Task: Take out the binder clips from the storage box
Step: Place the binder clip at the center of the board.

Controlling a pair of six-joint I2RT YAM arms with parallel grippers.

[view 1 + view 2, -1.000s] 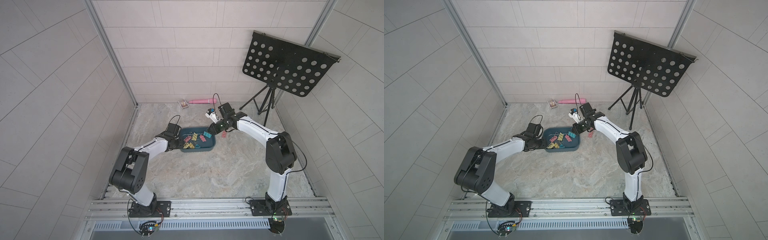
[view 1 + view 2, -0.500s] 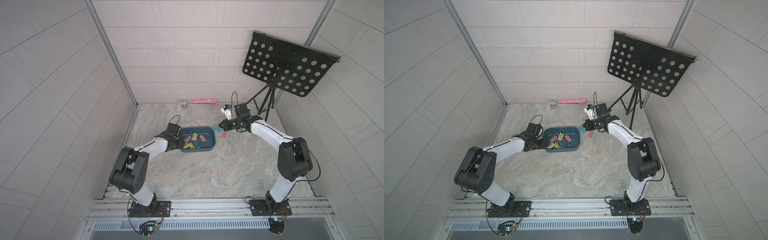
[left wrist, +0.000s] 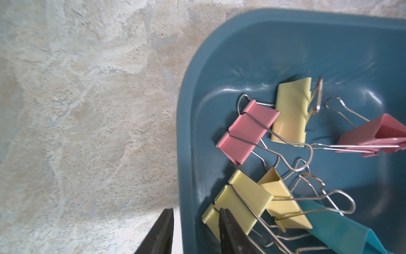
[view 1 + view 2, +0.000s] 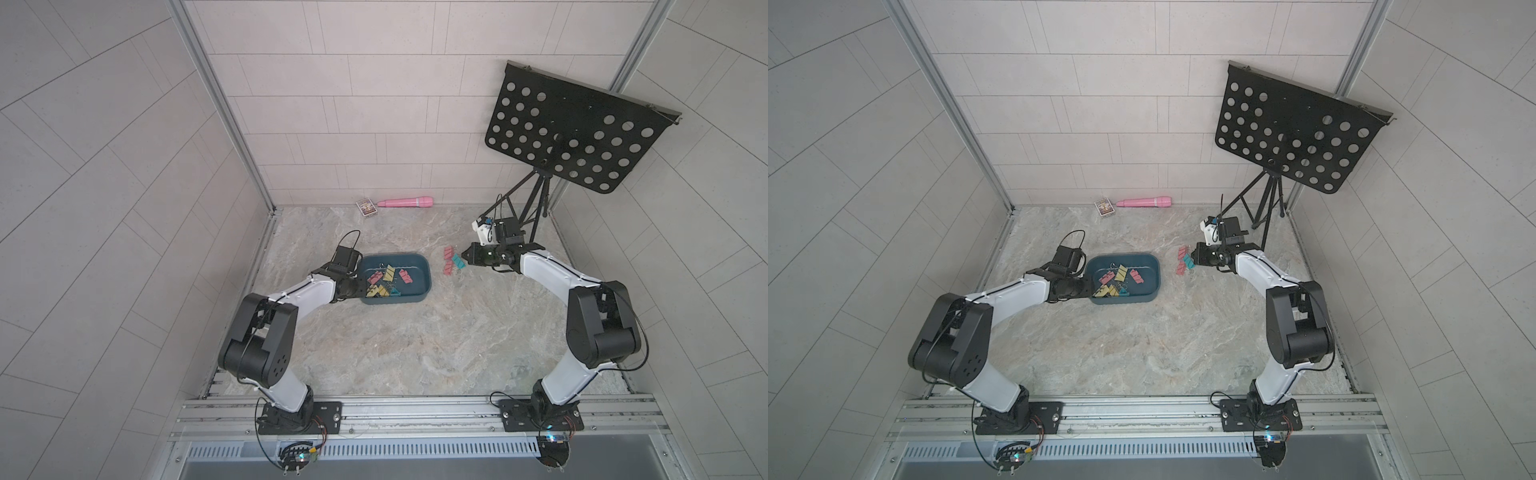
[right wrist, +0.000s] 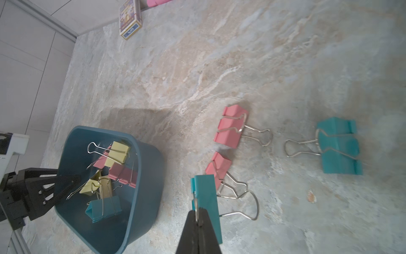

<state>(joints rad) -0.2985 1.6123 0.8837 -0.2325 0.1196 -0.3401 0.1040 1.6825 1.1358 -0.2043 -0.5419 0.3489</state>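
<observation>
Three binder clips (image 5: 230, 129) out on counter (image 5: 285, 66); teal clip (image 5: 206, 198) pinched by wire in right gripper (image 5: 198, 217); several left in storage box (image 5: 149, 176), wall clamped by left gripper (image 3: 195, 218)

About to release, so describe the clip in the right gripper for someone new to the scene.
Find the box; on the floor to the robot's right of it lies a group of clips. The teal clip is held by its wire handle in the shut right gripper; the other teal clip and two pink clips lie flat.
</observation>
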